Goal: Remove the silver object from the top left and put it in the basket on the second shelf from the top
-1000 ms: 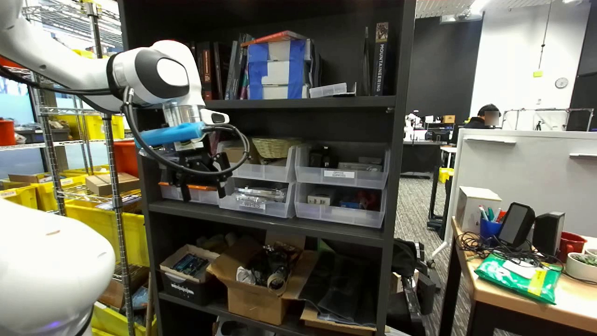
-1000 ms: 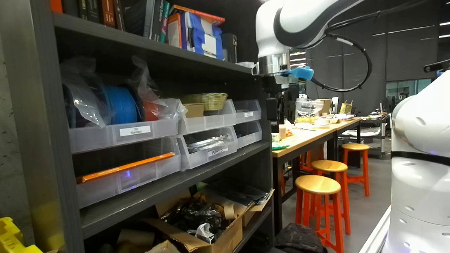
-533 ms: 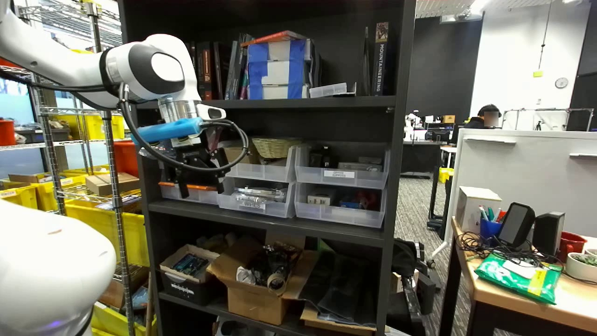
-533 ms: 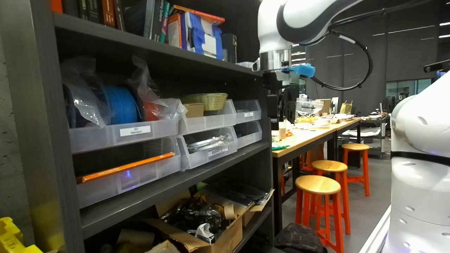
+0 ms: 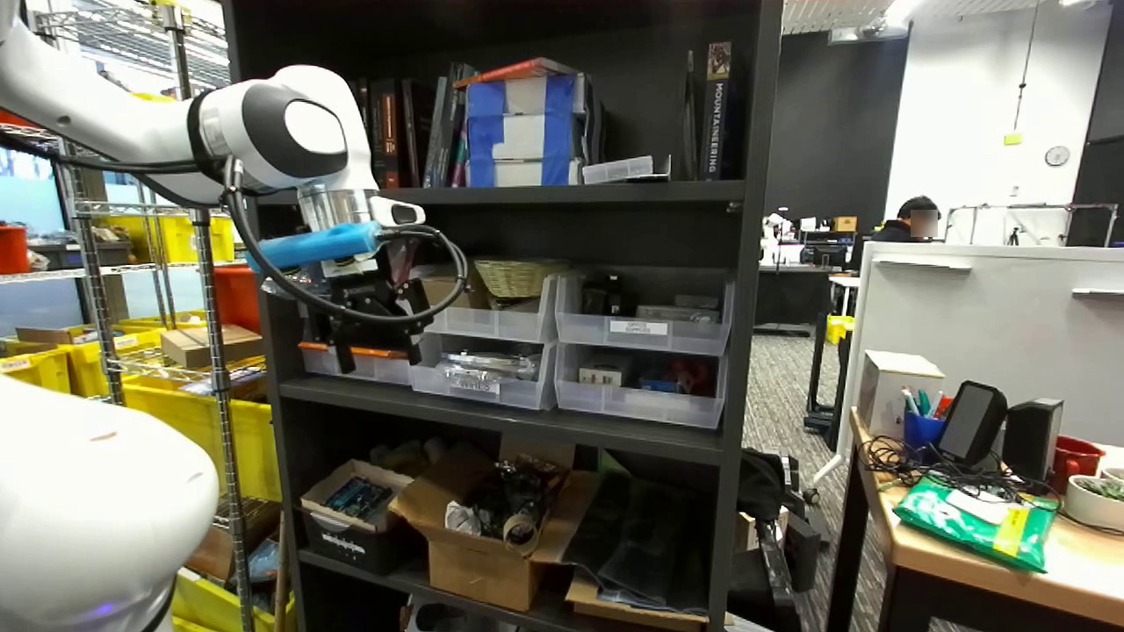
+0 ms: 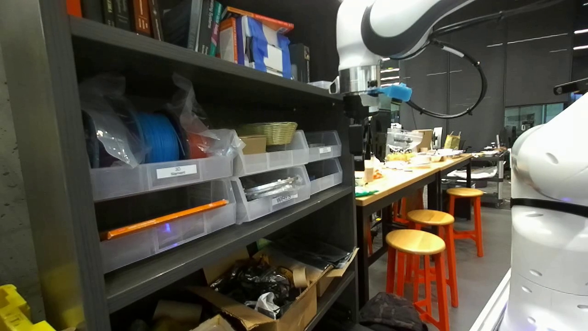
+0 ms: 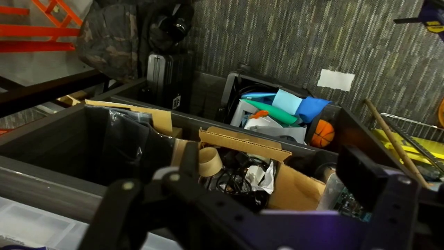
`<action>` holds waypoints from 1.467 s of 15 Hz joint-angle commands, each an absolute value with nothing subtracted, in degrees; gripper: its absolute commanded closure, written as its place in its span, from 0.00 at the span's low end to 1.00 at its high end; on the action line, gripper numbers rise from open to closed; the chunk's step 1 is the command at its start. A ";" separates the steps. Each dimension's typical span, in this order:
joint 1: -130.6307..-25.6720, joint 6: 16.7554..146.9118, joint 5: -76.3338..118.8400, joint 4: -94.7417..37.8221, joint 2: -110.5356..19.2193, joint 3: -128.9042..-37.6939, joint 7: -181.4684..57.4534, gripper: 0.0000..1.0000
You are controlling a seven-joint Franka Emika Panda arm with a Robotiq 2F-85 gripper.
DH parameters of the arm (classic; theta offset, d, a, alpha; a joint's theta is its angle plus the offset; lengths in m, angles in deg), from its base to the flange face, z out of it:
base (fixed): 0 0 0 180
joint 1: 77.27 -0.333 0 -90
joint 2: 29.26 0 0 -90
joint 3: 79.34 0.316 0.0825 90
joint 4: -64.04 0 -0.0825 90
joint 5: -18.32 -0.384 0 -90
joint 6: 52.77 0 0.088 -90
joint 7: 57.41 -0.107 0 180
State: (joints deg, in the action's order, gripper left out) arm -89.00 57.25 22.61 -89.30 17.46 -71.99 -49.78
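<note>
Jaws spread and released, pads (image 7: 360,172) well apart; in both exterior views pointing down, out in front of the left-hand clear bins (image 6: 124,181). Just above, blue wrap (image 5: 316,248) on a white arm (image 5: 290,123), black cable (image 5: 240,206) looping around.

Next out, bins in two stacked rows on the shelf (image 5: 500,420), a black board, second level down in view; count from the very top, cannot tell, upper end cut off. In upper middle bin: wicker basket (image 6: 280,132) beside small brown box (image 6: 253,144). In bin below, labelled WIRES: silvery packets (image 6: 275,187); cannot say whether meant by the task. In upper left bin, labelled 3D filament: blue spool (image 6: 158,138) among loose clear bags (image 6: 115,124). Along lower left bin: flat orange strip (image 6: 167,219).

One level up: books (image 5: 386,132), plus a stack (image 5: 522,136) bound in blue tape (image 5: 558,132).

One level down, past the jaws in the wrist view: cardboard box (image 7: 296,191) holding dark cables (image 7: 236,184), brown roll (image 7: 210,161), crumpled white paper (image 7: 269,178); black plastic sheets (image 7: 121,139) beside it. Lower again, orange ball (image 7: 322,133).

Farther off: bench (image 5: 1084,569) with green packet (image 5: 979,518), blue cup (image 5: 922,432) of pens and black speakers (image 5: 973,421); orange-legged stools (image 6: 415,241) near it; yellow tubs (image 5: 193,430) beyond the shelf's left end in an exterior view.
</note>
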 commanded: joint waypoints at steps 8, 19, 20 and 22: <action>-94.67 53.89 20.76 -83.72 17.06 -72.83 -40.46 0.00; -104.64 68.71 4.86 -77.79 19.26 -80.40 -26.82 0.00; -105.03 67.00 4.14 -77.50 20.33 -80.42 -26.09 0.00; -103.03 67.78 5.34 -77.48 18.39 -79.04 -28.27 0.00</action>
State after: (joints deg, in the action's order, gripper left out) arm -103.62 67.98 5.79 -77.63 18.46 -79.45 -28.62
